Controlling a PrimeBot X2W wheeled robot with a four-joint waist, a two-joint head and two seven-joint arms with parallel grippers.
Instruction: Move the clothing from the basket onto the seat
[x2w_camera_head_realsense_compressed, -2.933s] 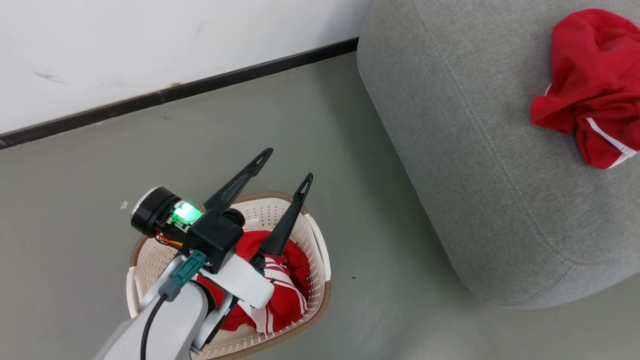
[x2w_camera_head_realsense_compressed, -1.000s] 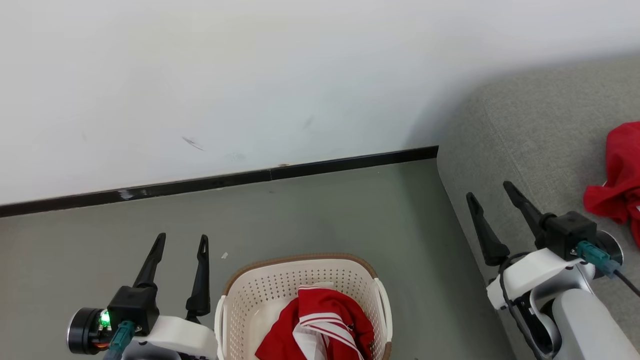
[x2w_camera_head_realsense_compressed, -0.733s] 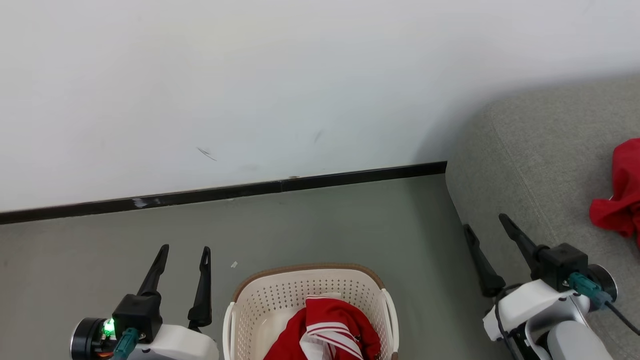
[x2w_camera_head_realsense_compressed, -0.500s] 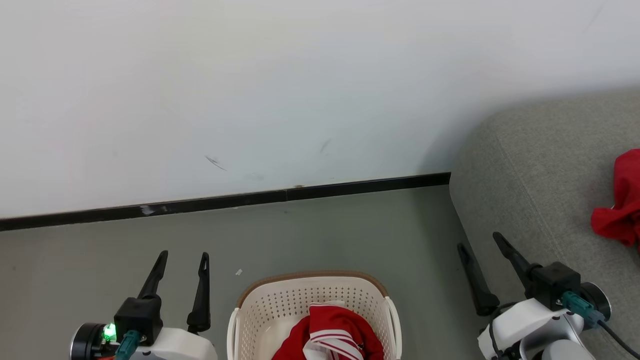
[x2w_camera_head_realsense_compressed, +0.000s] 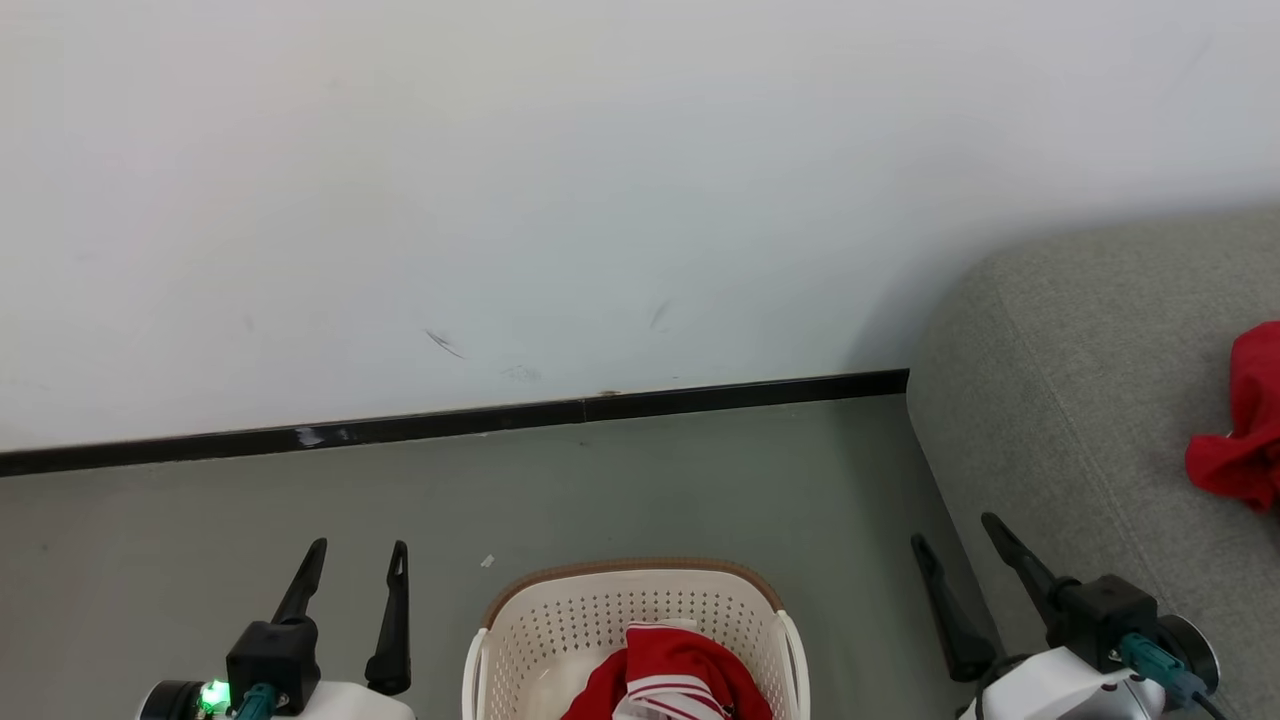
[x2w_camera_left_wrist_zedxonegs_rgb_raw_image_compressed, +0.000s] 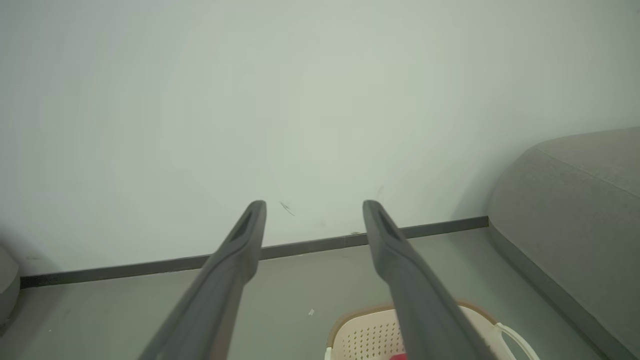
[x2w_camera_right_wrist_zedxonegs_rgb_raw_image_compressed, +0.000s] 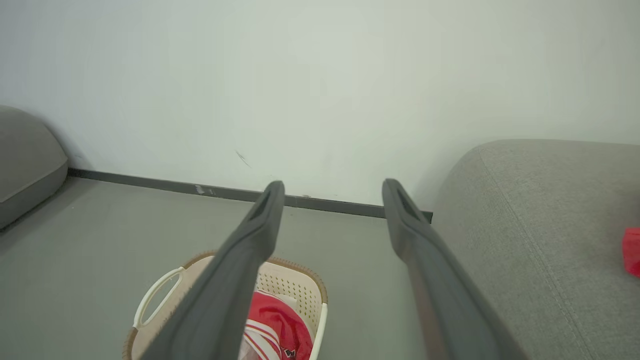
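Observation:
The cream perforated basket (x2w_camera_head_realsense_compressed: 560, 625) with a brown rim stands on the floor at the bottom centre of the head view, red and white striped clothing (x2w_camera_head_realsense_compressed: 675, 680) bunched inside it. Another red garment (x2w_camera_head_realsense_compressed: 1240, 430) lies on the grey seat (x2w_camera_head_realsense_compressed: 1080, 400) at the right. My left gripper (x2w_camera_head_realsense_compressed: 357, 560) hangs open and empty left of the basket. My right gripper (x2w_camera_head_realsense_compressed: 955, 535) is open and empty beside the seat's front edge. The right wrist view shows the basket (x2w_camera_right_wrist_zedxonegs_rgb_raw_image_compressed: 300, 285), the clothing (x2w_camera_right_wrist_zedxonegs_rgb_raw_image_compressed: 272, 325), the seat (x2w_camera_right_wrist_zedxonegs_rgb_raw_image_compressed: 540, 225). The left wrist view catches the basket rim (x2w_camera_left_wrist_zedxonegs_rgb_raw_image_compressed: 350, 325).
A white wall with a black skirting board (x2w_camera_head_realsense_compressed: 450, 425) runs behind the basket, with grey floor (x2w_camera_head_realsense_compressed: 650, 490) in between. A small scrap (x2w_camera_head_realsense_compressed: 487, 562) lies on the floor by the basket. Another grey cushion (x2w_camera_right_wrist_zedxonegs_rgb_raw_image_compressed: 25, 160) sits at the far left of the right wrist view.
The head camera has tilted up, so everything sits lower in the picture. Both grippers stayed open and empty at either side of the basket.

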